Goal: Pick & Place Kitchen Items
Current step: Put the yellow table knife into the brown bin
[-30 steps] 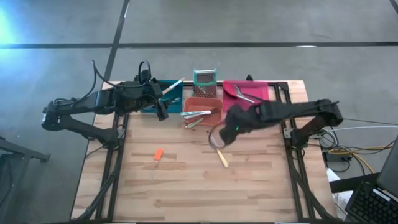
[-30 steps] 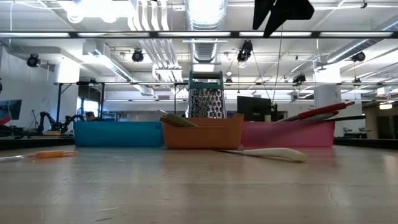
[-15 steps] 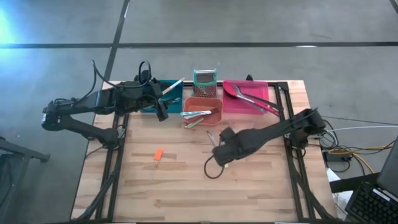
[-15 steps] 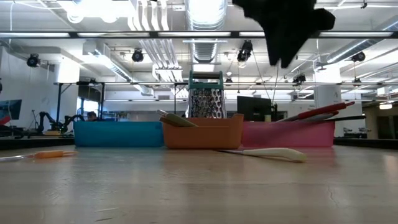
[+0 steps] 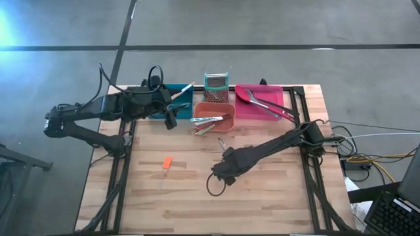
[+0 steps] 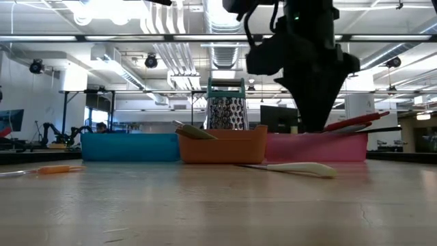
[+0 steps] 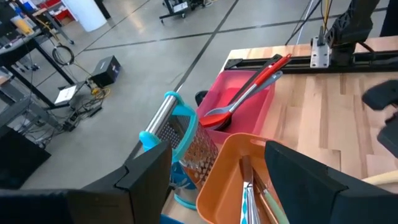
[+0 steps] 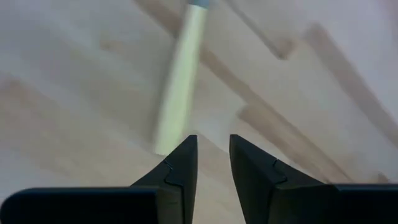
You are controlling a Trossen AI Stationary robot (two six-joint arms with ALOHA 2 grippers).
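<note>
Your right gripper [image 8: 211,163] hangs over mid-table, fingers slightly apart, empty; the cream-handled utensil [image 8: 179,81] lies just ahead, long axis in line with the fingers; left gripper [image 5: 169,118] waits open by the orange bin [image 5: 223,122]

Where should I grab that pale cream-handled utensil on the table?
Grip the pale cream-handled utensil across the middle of its straight handle, from straight above: it lies flat on the wooden table, with the right tool hovering by its end.
</note>
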